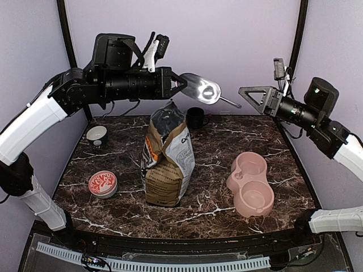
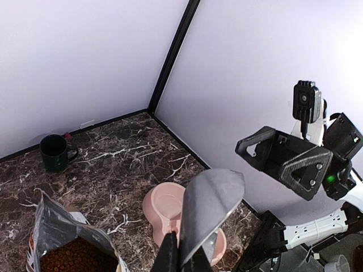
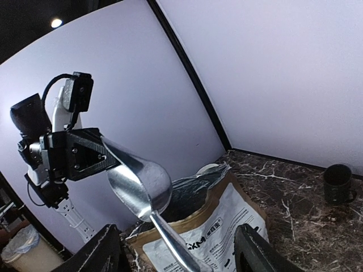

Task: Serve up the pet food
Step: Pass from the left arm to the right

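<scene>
The pet food shows as brown kibble inside the open tan-and-white bag, which stands upright mid-table. My left gripper hovers above the bag, shut on the bowl end of a metal scoop. The scoop looks empty and shiny inside. Its thin handle runs toward my right gripper, which is open. In the right wrist view the handle lies between the wide-apart fingers without touching them. The pink double bowl sits at the right, with nothing in it.
A black mug stands behind the bag near the back wall. A small dark-and-white bowl sits at the back left. A red patterned bowl sits at the front left. Walls close in the back and both sides.
</scene>
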Available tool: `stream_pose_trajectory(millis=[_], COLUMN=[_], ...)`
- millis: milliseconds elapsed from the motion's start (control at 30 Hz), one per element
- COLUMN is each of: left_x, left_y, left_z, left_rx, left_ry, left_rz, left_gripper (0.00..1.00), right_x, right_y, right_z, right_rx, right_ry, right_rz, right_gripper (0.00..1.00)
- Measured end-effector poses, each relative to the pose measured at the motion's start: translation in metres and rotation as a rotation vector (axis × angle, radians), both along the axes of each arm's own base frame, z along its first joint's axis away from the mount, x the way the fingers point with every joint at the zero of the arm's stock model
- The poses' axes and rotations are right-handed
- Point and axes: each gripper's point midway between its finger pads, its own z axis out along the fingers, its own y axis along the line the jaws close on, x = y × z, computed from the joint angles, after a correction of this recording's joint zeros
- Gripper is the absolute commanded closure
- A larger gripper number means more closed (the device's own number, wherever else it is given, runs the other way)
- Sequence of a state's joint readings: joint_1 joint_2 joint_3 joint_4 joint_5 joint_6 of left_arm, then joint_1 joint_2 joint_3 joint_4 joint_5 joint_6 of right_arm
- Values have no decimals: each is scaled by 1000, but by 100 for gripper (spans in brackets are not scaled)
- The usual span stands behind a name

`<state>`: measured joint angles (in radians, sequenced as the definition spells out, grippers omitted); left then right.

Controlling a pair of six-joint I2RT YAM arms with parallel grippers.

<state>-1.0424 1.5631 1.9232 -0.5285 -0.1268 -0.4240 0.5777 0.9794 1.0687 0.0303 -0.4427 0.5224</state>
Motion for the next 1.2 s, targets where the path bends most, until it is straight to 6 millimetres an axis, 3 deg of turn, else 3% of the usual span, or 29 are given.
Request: stream_pose_trajectory(millis=[167, 433, 633, 767, 1200], left_x=[-5, -11, -16, -19, -22], left_y=[-7, -18, -23, -25, -28], left_z=[1, -8, -5, -9, -16], left_rx=[-46, -86, -108, -117, -119], left_ry=[34, 76, 84, 92, 104], left_rz=[-31, -82, -122, -142, -165], left_gripper=[100, 100, 100, 100, 100], right_x=[-25, -50, -55, -54, -50], right_y=[5, 5, 5, 6, 13], right_z=[-7, 3, 8, 7, -3], right_rx=[47, 95, 107, 105, 105], right_ry=[9, -37, -63, -64, -34], right_rz=[134, 244, 266, 267, 301], right_gripper=[32, 36, 35, 43, 52])
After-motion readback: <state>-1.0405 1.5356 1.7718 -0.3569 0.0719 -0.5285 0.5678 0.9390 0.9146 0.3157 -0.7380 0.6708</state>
